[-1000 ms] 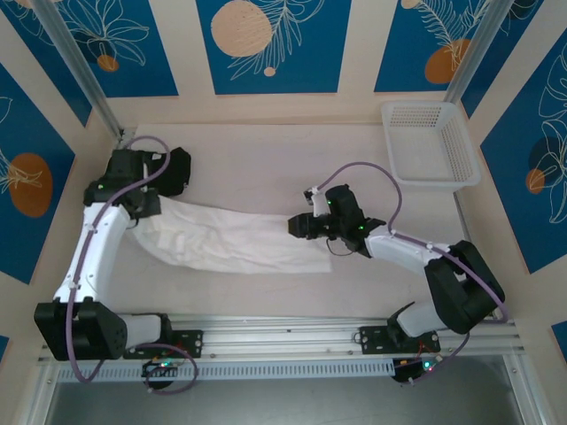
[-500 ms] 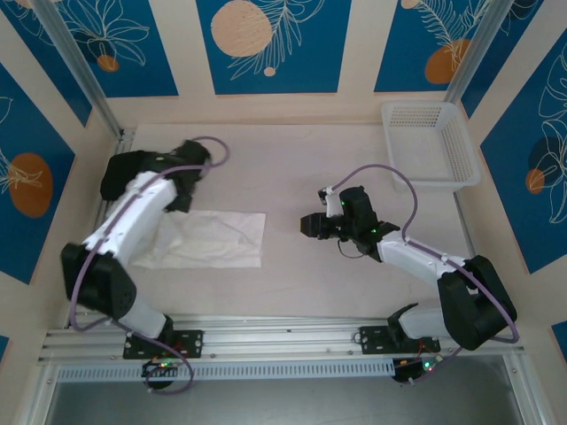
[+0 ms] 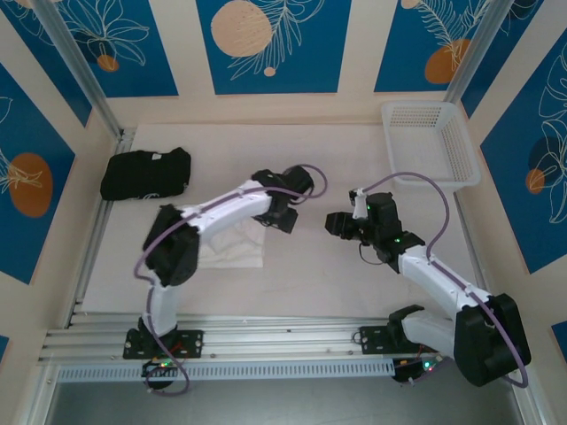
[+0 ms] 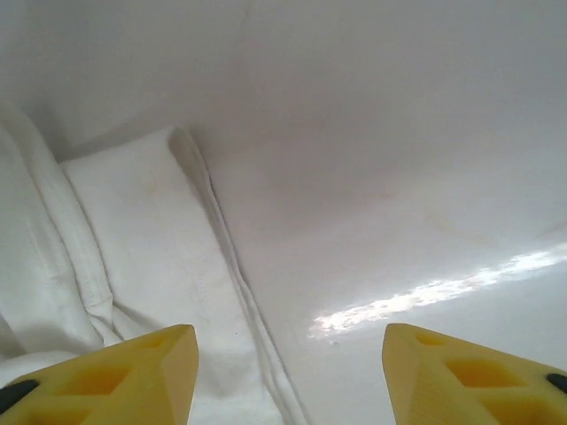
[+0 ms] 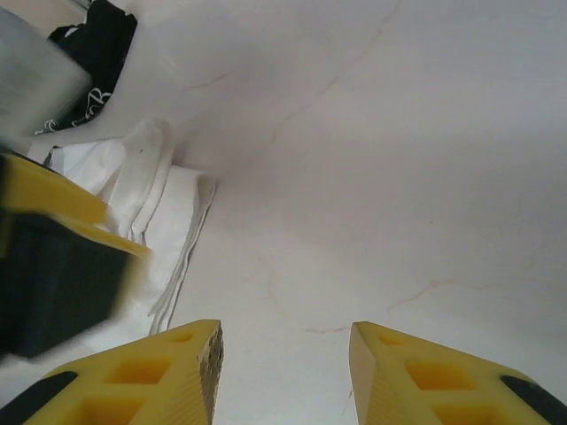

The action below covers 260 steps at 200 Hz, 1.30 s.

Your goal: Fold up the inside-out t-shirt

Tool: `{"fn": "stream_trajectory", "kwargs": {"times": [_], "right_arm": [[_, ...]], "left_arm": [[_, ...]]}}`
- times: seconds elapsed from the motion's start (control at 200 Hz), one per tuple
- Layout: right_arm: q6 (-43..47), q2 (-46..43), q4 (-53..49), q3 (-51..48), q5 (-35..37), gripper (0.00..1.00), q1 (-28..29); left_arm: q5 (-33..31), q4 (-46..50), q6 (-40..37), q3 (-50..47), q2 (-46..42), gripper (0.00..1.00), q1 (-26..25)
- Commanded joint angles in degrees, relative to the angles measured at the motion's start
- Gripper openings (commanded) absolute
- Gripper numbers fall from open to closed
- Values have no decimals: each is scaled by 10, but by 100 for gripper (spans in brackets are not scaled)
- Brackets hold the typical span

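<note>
White t-shirt (image 3: 232, 251) lies flat on the table (image 3: 354, 283), left of centre & toward the near edge, folded to a compact rectangle, part of it hidden under the L arm. L gripper (image 3: 285, 218) sits just past the shirt's far-right corner. In the L wrist view its yellow fingers (image 4: 133, 367) stand wide apart w/ nothing between them; below lie the shirt's layered edges on the left and bare tabletop on the right. R gripper (image 3: 333, 223) is near the L one, to its right, the two not touching, over bare table & pointing toward the shirt. In the R wrist view its fingers (image 5: 168, 372) are partway apart, holding nothing; the shirt's stacked folds show at left w/ the L gripper as a blurred yellow-and-black shape in front. Black folded garment (image 3: 146, 173) rests at the table's far-left side, well apart from the shirt. White mesh basket (image 3: 430, 142) sits in the far-right corner.
</note>
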State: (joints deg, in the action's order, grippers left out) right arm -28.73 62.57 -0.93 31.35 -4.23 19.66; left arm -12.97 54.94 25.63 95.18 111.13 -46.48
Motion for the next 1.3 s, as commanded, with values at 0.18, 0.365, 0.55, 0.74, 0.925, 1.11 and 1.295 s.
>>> {"fn": "stream_trajectory", "kwargs": {"times": [0.18,0.365,0.55,0.74,0.925,1.11,1.295], "right_arm": [[-17,64,37,21,-7,43,77],[-12,138,40,71,1,44,139],[-24,165,41,81,7,43,159],[-15,165,16,82,27,44,147],[-4,162,1,91,23,44,126],[-10,178,3,98,14,44,123],[-25,199,24,110,-15,44,152]], "left_arm": [[106,-127,28,-336,-311,66,219],[159,-171,13,-365,-291,70,237],[157,-190,-10,-367,-241,49,228],[221,-243,-24,-410,-271,5,187],[336,-313,-30,-468,-315,0,124],[420,-306,-47,-474,-320,36,108],[348,-246,-77,-446,-339,55,134]]}}
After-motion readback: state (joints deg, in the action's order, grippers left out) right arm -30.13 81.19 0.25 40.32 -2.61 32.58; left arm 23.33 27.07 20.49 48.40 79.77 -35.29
